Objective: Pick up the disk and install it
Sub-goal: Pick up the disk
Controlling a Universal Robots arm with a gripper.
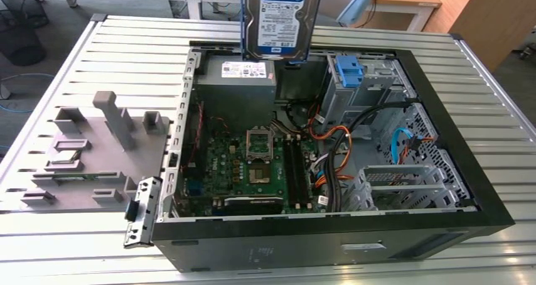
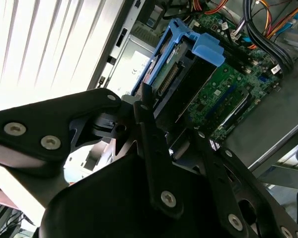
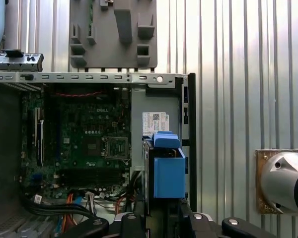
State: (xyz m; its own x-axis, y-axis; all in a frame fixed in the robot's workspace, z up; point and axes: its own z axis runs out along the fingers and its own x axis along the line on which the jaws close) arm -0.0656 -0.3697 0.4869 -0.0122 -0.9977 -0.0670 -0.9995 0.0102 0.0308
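1. The black two-finger gripper [image 3: 161, 218] has its jaws clenched on the disk, one finger on each side of it in both wrist views.
2. The disk [image 1: 283, 21], a flat silver metal hard drive with a white-and-blue label in a blue plastic bracket, hangs upright in the air. In the exterior view its label faces the camera.
3. Directly below the disk lies the grey power supply box with a white sticker [image 1: 236, 87], in the far corner of the case.
4. Beside that box sits the green motherboard [image 1: 251, 166], with orange and black cables towards the exterior view's right.
5. A blue plastic bracket without a drive [image 1: 348, 71] stands in the metal bay at the far right.
6. All this lies inside the open black computer case [image 1: 469, 191].
7. The case rests on a ribbed silver metal table [image 1: 84, 260].
8. A grey moulded fixture [image 1: 92, 147] lies on the table just beside the case, on the exterior view's left.
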